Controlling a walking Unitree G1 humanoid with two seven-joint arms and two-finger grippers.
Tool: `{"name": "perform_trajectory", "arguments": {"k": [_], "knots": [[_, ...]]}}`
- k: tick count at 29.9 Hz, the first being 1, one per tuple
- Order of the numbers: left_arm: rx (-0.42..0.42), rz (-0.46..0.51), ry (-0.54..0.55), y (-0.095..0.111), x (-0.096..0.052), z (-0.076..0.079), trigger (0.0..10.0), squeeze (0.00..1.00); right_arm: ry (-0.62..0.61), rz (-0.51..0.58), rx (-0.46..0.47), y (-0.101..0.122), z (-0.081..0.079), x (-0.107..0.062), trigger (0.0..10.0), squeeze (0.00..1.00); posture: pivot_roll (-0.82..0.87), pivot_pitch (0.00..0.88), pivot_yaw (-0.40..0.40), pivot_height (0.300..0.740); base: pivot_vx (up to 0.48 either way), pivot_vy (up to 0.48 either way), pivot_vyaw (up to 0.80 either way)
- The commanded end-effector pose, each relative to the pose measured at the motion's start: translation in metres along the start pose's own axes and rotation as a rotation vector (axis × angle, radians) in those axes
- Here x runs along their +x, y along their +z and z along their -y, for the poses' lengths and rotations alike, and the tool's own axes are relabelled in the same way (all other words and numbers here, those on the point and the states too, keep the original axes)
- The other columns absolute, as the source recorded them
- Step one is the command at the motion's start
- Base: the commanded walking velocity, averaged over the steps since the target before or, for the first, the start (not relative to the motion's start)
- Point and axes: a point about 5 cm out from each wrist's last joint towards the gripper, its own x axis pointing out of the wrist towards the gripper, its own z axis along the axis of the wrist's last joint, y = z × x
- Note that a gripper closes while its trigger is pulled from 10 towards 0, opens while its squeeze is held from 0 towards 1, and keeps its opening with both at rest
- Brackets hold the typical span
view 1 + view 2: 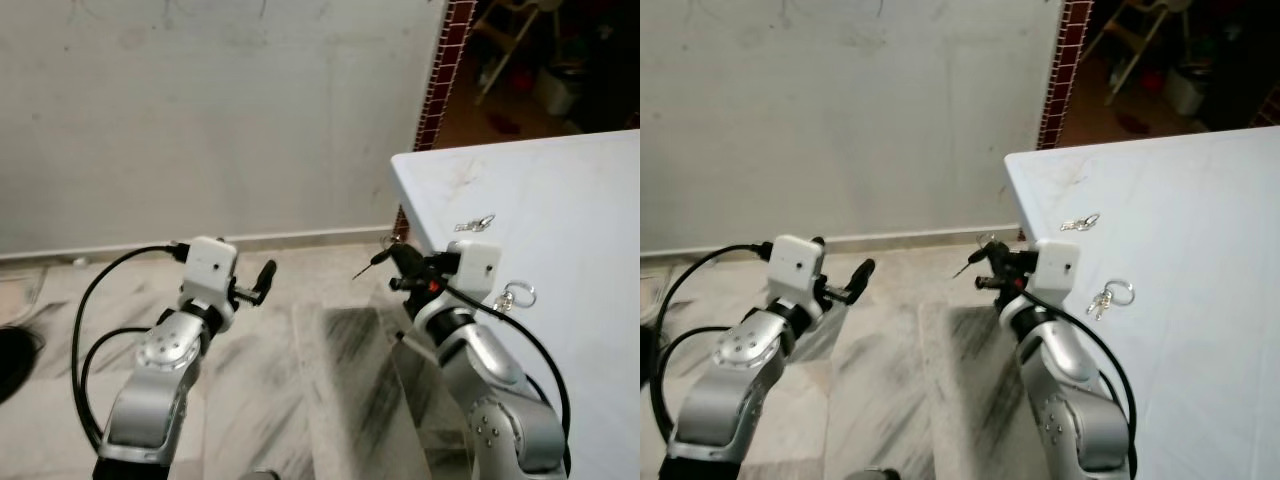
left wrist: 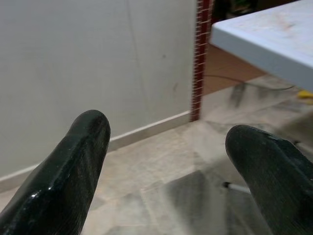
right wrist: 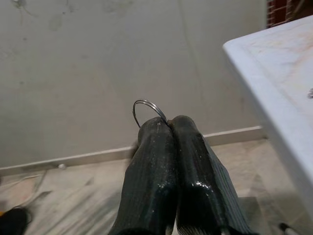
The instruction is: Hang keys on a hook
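My right gripper [image 1: 397,256] is shut on a key ring [image 3: 146,109], whose metal loop sticks up from between the black fingertips; it hovers just off the left edge of the white table [image 1: 560,200]. A key dangles below it [image 1: 366,266]. Two more sets of keys lie on the table: one [image 1: 474,223] farther back, one with a ring [image 1: 517,296] beside my right wrist. My left gripper [image 1: 262,281] is open, held over the floor at the left, with nothing between its fingers [image 2: 73,166].
A plain grey wall [image 1: 200,120] with a baseboard faces me. A dark red tiled strip [image 1: 440,70] marks its right end, with a cluttered room behind. The floor [image 1: 330,380] is marbled stone. A dark object [image 1: 12,360] lies at the far left.
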Motion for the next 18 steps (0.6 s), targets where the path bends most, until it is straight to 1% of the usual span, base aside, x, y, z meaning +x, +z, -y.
{"name": "perform_trajectory", "arguments": {"k": [1,5,18], "knots": [[-0.005,-0.006,0.012,0.0002,-0.0024,-0.0049,10.0,0.0,0.015,0.01,0.0,0.0018,-0.004,0.0017,10.0,0.0,0.11,0.076,-0.027,0.74,0.0,0.0,0.0],[-0.012,-0.004,0.011,0.0005,-0.002,-0.005,10.0,0.0,0.016,0.011,-0.002,0.0021,-0.0041,0.0024,10.0,0.0,0.11,0.076,-0.029,0.74,0.259,0.0,0.0],[-0.03,-0.008,0.0,-0.0012,-0.0025,-0.0025,10.0,0.0,0.022,0.004,-0.009,0.0004,-0.0043,0.0031,10.0,0.0,0.11,0.072,-0.034,0.74,0.341,0.0,0.0]]}}
